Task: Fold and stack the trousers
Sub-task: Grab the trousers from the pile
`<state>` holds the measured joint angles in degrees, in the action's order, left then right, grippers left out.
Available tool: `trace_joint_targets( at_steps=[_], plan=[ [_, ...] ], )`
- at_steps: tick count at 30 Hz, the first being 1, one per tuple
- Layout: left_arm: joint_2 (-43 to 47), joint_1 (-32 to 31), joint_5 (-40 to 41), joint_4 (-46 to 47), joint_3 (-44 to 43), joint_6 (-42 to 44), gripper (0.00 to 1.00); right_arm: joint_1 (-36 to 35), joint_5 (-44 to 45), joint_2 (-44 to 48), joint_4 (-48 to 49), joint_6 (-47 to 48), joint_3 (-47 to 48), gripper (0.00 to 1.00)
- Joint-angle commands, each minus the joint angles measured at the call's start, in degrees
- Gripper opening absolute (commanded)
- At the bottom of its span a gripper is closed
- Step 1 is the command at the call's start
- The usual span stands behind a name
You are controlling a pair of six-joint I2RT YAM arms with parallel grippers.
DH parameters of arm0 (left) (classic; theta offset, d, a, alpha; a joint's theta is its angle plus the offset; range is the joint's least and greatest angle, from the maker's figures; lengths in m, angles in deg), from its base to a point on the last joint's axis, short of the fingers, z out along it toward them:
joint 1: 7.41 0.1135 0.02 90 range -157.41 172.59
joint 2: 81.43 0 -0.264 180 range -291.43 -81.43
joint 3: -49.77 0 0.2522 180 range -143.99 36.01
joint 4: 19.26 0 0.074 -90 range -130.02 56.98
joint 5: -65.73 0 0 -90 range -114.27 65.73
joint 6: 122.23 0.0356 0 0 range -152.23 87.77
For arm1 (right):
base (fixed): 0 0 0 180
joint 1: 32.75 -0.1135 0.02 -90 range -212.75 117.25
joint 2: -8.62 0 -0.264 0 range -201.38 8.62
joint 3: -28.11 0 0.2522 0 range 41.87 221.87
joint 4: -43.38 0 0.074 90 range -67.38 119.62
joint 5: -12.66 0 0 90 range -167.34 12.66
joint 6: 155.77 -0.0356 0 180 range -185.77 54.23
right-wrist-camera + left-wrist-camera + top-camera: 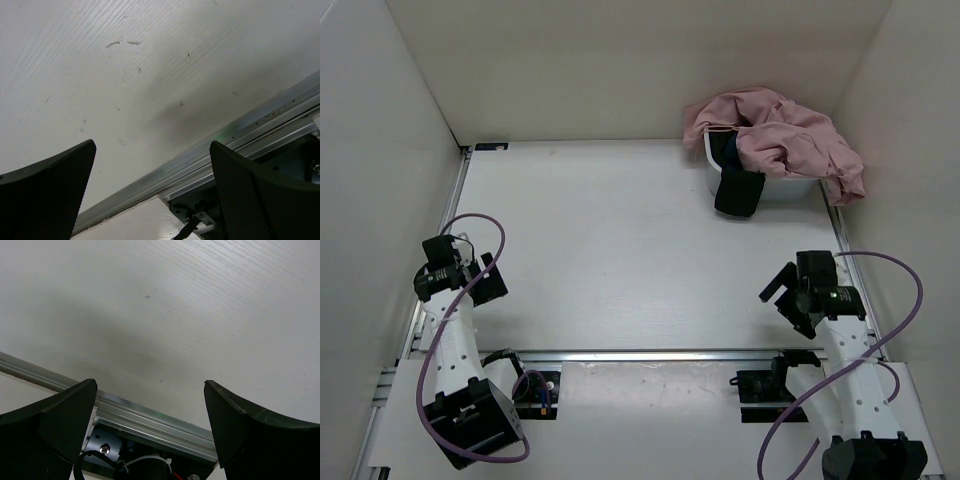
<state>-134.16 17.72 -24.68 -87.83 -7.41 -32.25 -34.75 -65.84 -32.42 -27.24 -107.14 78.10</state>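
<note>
The dusty-pink trousers (790, 140) lie crumpled in and over a white basket (780, 189) at the back right of the table, one part hanging over its right side. My left gripper (480, 268) is open and empty, low at the near left. My right gripper (778, 292) is open and empty at the near right, well short of the basket. Each wrist view shows only bare table between spread black fingers (55, 420) (250, 185); the trousers are out of both wrist views.
A dark navy garment (725, 150) sits inside the basket and a black cloth (738, 192) hangs over its front rim. White walls enclose the table on three sides. A metal rail (650, 354) runs along the near edge, between the arm bases.
</note>
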Motion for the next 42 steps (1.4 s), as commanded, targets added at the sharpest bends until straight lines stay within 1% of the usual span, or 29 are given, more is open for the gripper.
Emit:
trace_joint_targets(
  at_steps=[1,3,4,6,8,9,10,11,12,13,14,16,17,18,19,22,24,27,28,30,31,32,33,34,36,37,38,40,42],
  plan=[
    [0.5,0.2,0.3,1.1,0.7,0.0,1.00,0.0,0.2,-1.7,2.2,4.3,5.3,0.99],
    [1.2,0.2,2.3,2.4,-0.8,0.0,1.00,0.0,0.2,-3.7,4.5,6.9,9.2,0.99],
    [2.0,0.2,2.3,2.4,-1.8,0.0,1.00,0.0,0.2,-4.7,5.6,9.3,14.3,0.99],
    [2.0,0.2,2.3,4.4,-6.9,0.0,1.00,0.0,0.8,-9.0,10.0,12.5,22.9,0.99],
    [2.0,0.2,0.5,5.6,-14.2,0.0,1.00,0.0,0.8,-13.5,13.0,15.0,29.2,0.99],
    [1.1,0.2,-0.5,6.2,-16.8,0.0,1.00,0.0,0.8,-19.5,15.1,16.2,32.7,0.99],
    [0.3,0.2,-1.3,7.3,-19.7,0.0,1.00,0.0,0.8,-23.1,15.1,18.5,41.3,0.99],
    [-2.6,0.2,-2.0,7.3,-22.9,0.0,1.00,0.0,0.8,-30.9,15.1,19.6,46.1,0.99],
    [-4.7,0.2,-2.0,8.0,-30.8,0.0,1.00,0.0,0.8,-34.9,13.1,20.7,50.9,0.99],
    [-9.8,-0.5,0.5,8.0,-35.5,0.0,1.00,0.0,0.3,-43.1,11.7,21.3,61.1,0.99],
    [-12.5,-1.4,1.7,8.0,-45.4,0.0,1.00,0.0,0.3,-47.0,10.2,22.0,65.9,0.99],
    [-17.3,-1.9,2.9,6.7,-54.6,0.0,1.00,0.0,-0.3,-54.3,6.9,22.0,74.6,0.99],
    [-20.8,-2.8,2.9,5.3,-61.4,0.0,1.00,0.0,-0.3,-60.5,6.9,21.5,80.8,0.99],
    [-21.8,-3.4,1.6,4.8,-63.8,0.0,1.00,0.0,-1.4,-63.4,6.3,21.5,83.2,0.99],
    [-22.3,-3.4,0.2,4.8,-65.2,0.0,1.00,0.0,-3.0,-68.9,5.5,20.9,87.9,0.99],
    [-21.5,-3.4,-6.5,5.4,-66.6,0.0,1.00,0.0,-3.5,-77.4,3.8,19.3,93.0,0.99],
    [-21.0,-3.4,-11.3,5.4,-65.0,0.0,1.00,0.0,-3.5,-79.7,3.8,18.7,93.9,0.99],
    [-20.3,-3.4,-14.4,5.4,-61.5,0.0,1.00,0.0,-1.7,-82.3,6.7,18.2,92.8,0.99],
    [-19.8,-3.4,-15.1,5.4,-60.3,0.0,1.00,0.0,-1.0,-82.3,6.7,18.2,92.8,0.97],
    [-19.3,-3.4,-15.1,5.4,-57.9,0.0,0.99,0.0,-1.0,-82.8,7.4,18.7,92.8,0.75],
    [-19.3,-3.4,-15.1,5.4,-55.6,0.0,0.99,0.0,-0.4,-82.8,8.0,18.7,92.8,0.61],
    [-18.7,-3.4,-15.1,5.4,-54.3,0.0,1.00,0.0,-0.4,-82.1,8.6,18.7,92.3,0.25],
    [-18.7,-3.4,-15.1,5.4,-53.2,0.0,1.00,0.0,-0.4,-81.6,8.6,18.7,92.3,0.11],
    [-18.0,-3.4,-15.1,5.4,-51.0,0.0,1.00,0.0,0.5,-80.2,8.6,18.7,92.3,0.00],
    [-17.4,-3.4,-14.5,5.4,-49.3,0.0,1.00,-1.2,2.9,-77.7,8.6,18.7,92.3,0.00],
    [-16.6,-3.4,-14.5,5.4,-48.7,0.0,1.00,-2.0,4.2,-74.1,9.4,19.5,91.1,0.00],
    [-15.7,-3.4,-14.5,5.4,-47.0,0.0,1.00,-4.0,7.7,-69.9,11.5,20.1,90.4,0.00],
    [-14.6,-3.4,-15.2,5.4,-44.7,0.0,1.00,-6.8,12.6,-66.3,12.1,22.2,89.8,0.00],
    [-13.0,-3.4,-16.6,4.7,-41.5,0.0,1.00,-11.7,16.2,-61.7,12.7,24.0,90.9,0.00]
  ],
)
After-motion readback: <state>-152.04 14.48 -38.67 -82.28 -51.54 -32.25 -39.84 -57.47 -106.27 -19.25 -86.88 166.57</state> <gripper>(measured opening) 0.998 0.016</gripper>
